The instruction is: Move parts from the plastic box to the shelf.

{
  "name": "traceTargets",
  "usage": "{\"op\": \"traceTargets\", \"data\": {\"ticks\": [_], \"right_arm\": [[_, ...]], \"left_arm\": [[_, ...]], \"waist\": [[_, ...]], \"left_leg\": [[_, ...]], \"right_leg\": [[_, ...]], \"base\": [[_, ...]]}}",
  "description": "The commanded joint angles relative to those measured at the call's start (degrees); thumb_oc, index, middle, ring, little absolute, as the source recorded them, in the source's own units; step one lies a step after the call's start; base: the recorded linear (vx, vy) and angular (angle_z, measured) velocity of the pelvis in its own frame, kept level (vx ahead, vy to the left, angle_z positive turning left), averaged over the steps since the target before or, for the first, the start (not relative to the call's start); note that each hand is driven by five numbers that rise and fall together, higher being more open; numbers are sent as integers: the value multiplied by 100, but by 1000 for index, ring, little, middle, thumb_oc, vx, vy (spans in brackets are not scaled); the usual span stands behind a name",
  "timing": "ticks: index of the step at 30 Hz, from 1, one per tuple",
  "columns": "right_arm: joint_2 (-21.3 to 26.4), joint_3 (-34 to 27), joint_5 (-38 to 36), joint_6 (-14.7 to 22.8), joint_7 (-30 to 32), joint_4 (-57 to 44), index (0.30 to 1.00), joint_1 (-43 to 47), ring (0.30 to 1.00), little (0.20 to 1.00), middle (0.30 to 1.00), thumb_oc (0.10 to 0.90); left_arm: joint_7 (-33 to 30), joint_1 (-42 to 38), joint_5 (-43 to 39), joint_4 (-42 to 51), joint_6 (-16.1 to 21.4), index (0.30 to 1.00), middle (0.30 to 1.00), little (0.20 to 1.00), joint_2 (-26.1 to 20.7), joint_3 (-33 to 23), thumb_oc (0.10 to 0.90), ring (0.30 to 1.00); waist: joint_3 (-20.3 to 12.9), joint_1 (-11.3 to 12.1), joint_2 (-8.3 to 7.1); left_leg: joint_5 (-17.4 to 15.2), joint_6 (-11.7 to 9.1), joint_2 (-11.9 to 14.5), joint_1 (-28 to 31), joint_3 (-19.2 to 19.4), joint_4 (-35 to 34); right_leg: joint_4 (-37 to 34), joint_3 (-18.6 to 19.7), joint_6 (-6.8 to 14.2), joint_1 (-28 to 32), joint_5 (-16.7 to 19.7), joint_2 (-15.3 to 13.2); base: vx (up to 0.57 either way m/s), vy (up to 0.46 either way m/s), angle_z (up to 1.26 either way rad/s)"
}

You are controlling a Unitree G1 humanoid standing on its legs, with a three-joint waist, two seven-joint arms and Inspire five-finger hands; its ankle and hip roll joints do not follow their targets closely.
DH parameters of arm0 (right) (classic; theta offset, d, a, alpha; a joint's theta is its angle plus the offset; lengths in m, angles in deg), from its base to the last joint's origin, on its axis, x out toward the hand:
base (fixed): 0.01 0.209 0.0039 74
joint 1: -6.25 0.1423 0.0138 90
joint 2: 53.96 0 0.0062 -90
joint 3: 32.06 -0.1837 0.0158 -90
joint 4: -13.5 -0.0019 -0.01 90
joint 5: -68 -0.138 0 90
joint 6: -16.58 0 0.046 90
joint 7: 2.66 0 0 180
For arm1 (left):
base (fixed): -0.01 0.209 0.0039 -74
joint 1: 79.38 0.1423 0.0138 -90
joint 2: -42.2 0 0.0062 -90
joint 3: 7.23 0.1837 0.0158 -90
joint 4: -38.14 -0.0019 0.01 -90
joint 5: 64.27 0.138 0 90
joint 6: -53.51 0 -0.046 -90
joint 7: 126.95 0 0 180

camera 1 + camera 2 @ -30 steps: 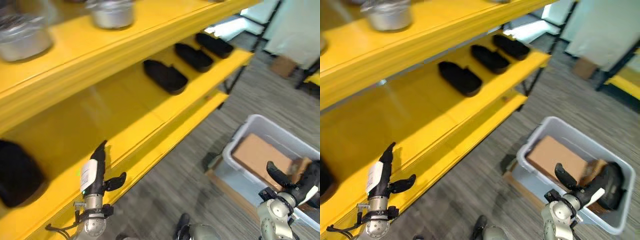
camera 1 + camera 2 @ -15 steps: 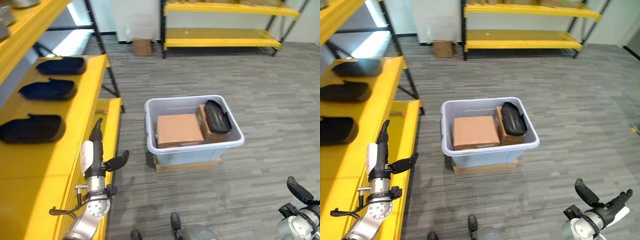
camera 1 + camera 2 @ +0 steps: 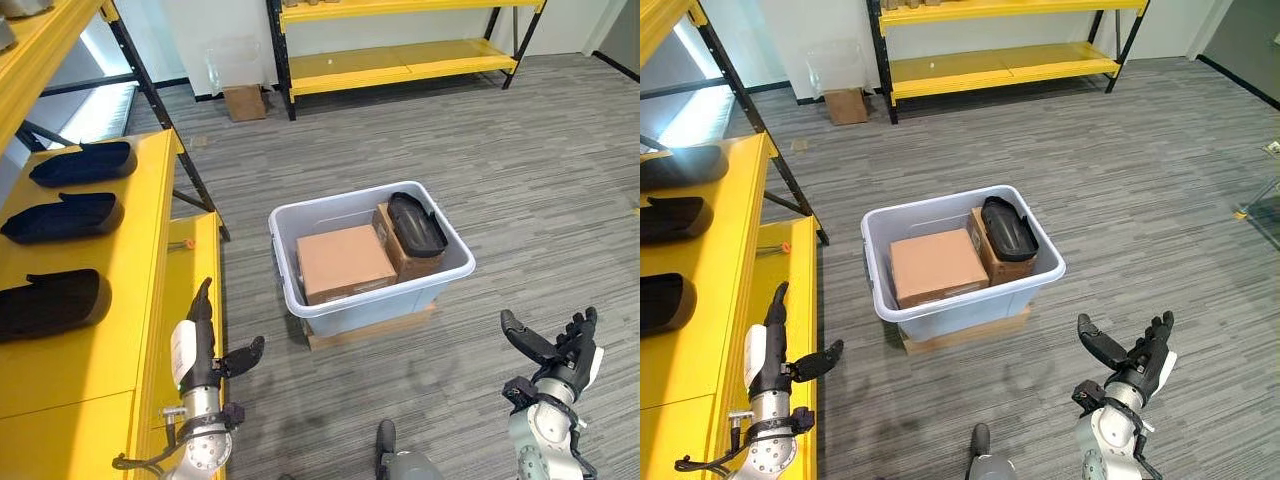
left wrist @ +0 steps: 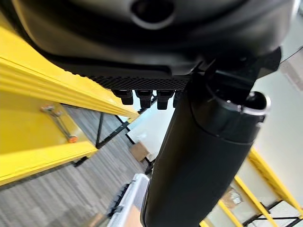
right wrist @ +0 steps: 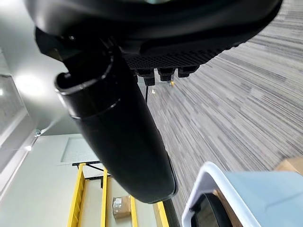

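Fingers straight and empty, the left hand point(image 3: 203, 348) and right hand point(image 3: 560, 350) hover near the plastic box point(image 3: 300, 222), a black part point(image 3: 416, 224) inside.

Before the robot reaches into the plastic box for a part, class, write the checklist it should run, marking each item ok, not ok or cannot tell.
1. Left hand free, fingers straight: ok.
2. Right hand free, fingers spread: ok.
3. Black part reachable, lying on top at the box's right end: ok.
4. Plastic box within reach of either hand: not ok, both hang short of it.
5. Room on the shelf near the three black parts already there: ok.
6. More parts under the cardboard box: cannot tell.
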Motion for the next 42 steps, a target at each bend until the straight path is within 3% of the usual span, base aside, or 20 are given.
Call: {"op": "traceTargets", "data": {"ticks": [1, 3, 4, 5, 6, 10, 12, 15, 18, 26, 29, 31, 32, 35, 37, 38, 40, 42], "right_arm": [[558, -45, -271, 52, -1725, -394, 1000, 508, 1000, 1000, 1000, 900], [595, 68, -311, 62, -1809, -398, 1000, 541, 1000, 1000, 1000, 900], [594, 172, -390, 95, -1935, -363, 1000, 591, 1000, 1000, 1000, 900], [582, 219, -409, 117, -1985, -342, 1000, 616, 1000, 1000, 1000, 900], [531, 343, -532, 87, -2231, -348, 1000, 670, 1000, 1000, 1000, 900], [428, 449, -624, -35, -2279, -488, 1000, 650, 1000, 1000, 1000, 900], [361, 562, -629, -77, -2226, -564, 1000, 604, 1000, 1000, 1000, 900], [270, 783, -571, -43, -2280, -535, 1000, 579, 1000, 1000, 1000, 900], [192, 997, -535, -19, -2348, -460, 1000, 625, 1000, 1000, 1000, 900], [178, 997, -476, -111, -2370, -524, 1000, 550, 1000, 1000, 1000, 900], [126, 982, -1078, -303, -2641, -536, 1000, 520, 1000, 1000, 1000, 900], [80, 943, -993, -317, -2682, -488, 1000, 529, 1000, 1000, 1000, 900], [47, 939, -888, -365, -2698, -460, 1000, 565, 1000, 1000, 1000, 900], [8, 918, -813, -339, -2704, -434, 1000, 615, 1000, 1000, 1000, 900], [-102, 957, -997, -364, -2793, -429, 1000, 672, 1000, 1000, 1000, 900], [-219, 978, -1084, -304, -2854, -383, 1000, 696, 1000, 1000, 1000, 900], [-329, 979, -1131, -309, -2826, -316, 1000, 704, 1000, 1000, 1000, 900], [-362, 948, -1108, -275, -2720, -265, 1000, 712, 1000, 1000, 1000, 900]], "left_arm": [[-465, -725, -36, 504, 620, 1000, 1000, 1000, -347, -354, 900, 1000], [-397, -857, -109, 495, 559, 1000, 1000, 1000, -332, -399, 900, 1000], [-372, -905, -117, 499, 526, 1000, 1000, 1000, -314, -464, 900, 1000], [-372, -901, -104, 510, 507, 1000, 1000, 1000, -307, -499, 900, 1000], [-278, -852, -86, 571, 467, 1000, 1000, 1000, -291, -661, 900, 1000], [-144, -869, -78, 553, 321, 1000, 1000, 1000, -236, -742, 900, 1000], [-114, -870, -100, 488, 339, 1000, 1000, 1000, -214, -734, 900, 1000], [-89, -830, -90, 402, 441, 1000, 1000, 1000, -200, -749, 900, 1000], [-103, -667, -23, 347, 597, 1000, 1000, 1000, -178, -825, 900, 1000], [-79, -606, -73, 286, 745, 1000, 1000, 1000, -186, -842, 900, 1000], [-187, -536, -124, 273, 762, 1000, 1000, 1000, -170, -878, 900, 1000], [-201, -448, -146, 330, 741, 1000, 1000, 1000, -179, -929, 900, 1000], [-222, -437, -144, 279, 772, 1000, 1000, 1000, -180, -980, 900, 1000], [-140, -492, -132, 217, 830, 1000, 1000, 1000, -227, -1050, 900, 1000], [-106, -545, -97, 191, 845, 1000, 1000, 1000, -302, -1116, 900, 1000], [-106, -573, -22, 199, 816, 1000, 1000, 1000, -384, -1157, 900, 1000], [-106, -584, 4, 205, 713, 1000, 1000, 1000, -441, -1177, 900, 1000], [-101, -593, -52, 243, 684, 1000, 1000, 1000, -472, -1206, 900, 1000]], "waist": [[-333, 110, -304], [-306, 164, -335], [-266, 259, -391], [-269, 279, -403], [-202, 401, -412], [-164, 469, -403], [-132, 526, -359], [-97, 680, -322], [-136, 835, -355], [-210, 811, -431], [-252, 816, -448], [-291, 876, -467], [-344, 916, -504], [-425, 961, -572], [-396, 982, -629], [-323, 1014, -632], [-274, 1042, -635], [-228, 1035, -629]], "left_leg": [[420, -355, 952, -57, -97, 1450], [424, -339, 919, -360, -308, 1908], [233, -73, 551, -686, -570, 2089], [29, 41, 335, -787, -679, 2079], [-261, 254, -248, -968, -763, 1843], [-364, 350, -707, -1190, -383, 1208], [-103, 353, -847, -1400, -228, 830], [125, 369, -1072, -1696, -295, 413], [132, 463, -1133, -1679, -357, 136], [-41, 603, -1130, -1280, -284, 28], [-68, 621, -1160, -1097, -301, 2], [-74, 647, -1174, -1013, -351, -54], [-141, 724, -1165, -1020, -357, -67], [-288, 843, -1173, -1067, -363, -102], [-361, 969, -1186, -1018, -463, -120], [-367, 1071, -1094, -1017, -526, -120], [-327, 1053, -1034, -902, -685, -120], [-295, 1004, -991, -792, -844, -120]], "right_leg": [[-337, 539, 81, 556, -395, 100], [-342, 602, -14, 610, -439, 191], [-306, 703, -77, 587, -410, 197], [-273, 761, -52, 567, -426, 185], [-269, 929, -12, 655, -445, 260], [-373, 886, 91, 956, -529, 356], [-373, 837, 88, 1069, -551, 441], [-373, 884, 52, 1197, -598, 593], [-373, 955, 11, 1323, -748, 698], [-373, 876, 35, 1434, -854, 686], [-360, 822, 70, 1443, -872, 647], [-307, 755, 104, 1483, -935, 608], [-26, 736, 124, 1477, -1157, 605], [537, 659, 216, 1415, -1326, 618], [1705, 560, 574, 825, -870, 476], [2794, 467, 803, 271, -449, 440], [3117, 383, 874, -48, -379, 256], [2814, 423, 795, -124, -407, 115]], "base": [[24, -225, -96], [14, -267, -59], [-6, -235, 30], [52, -168, 5], [126, -92, -47], [153, -36, -37], [201, -15, 9], [206, -29, -21], [200, 2, -27], [216, 46, -22], [180, 82, 0], [210, 135, 11], [212, 160, 27], [100, 87, 20], [19, 36, 30], [18, -12, 27], [64, -99, 19], [58, -156, 37]]}}
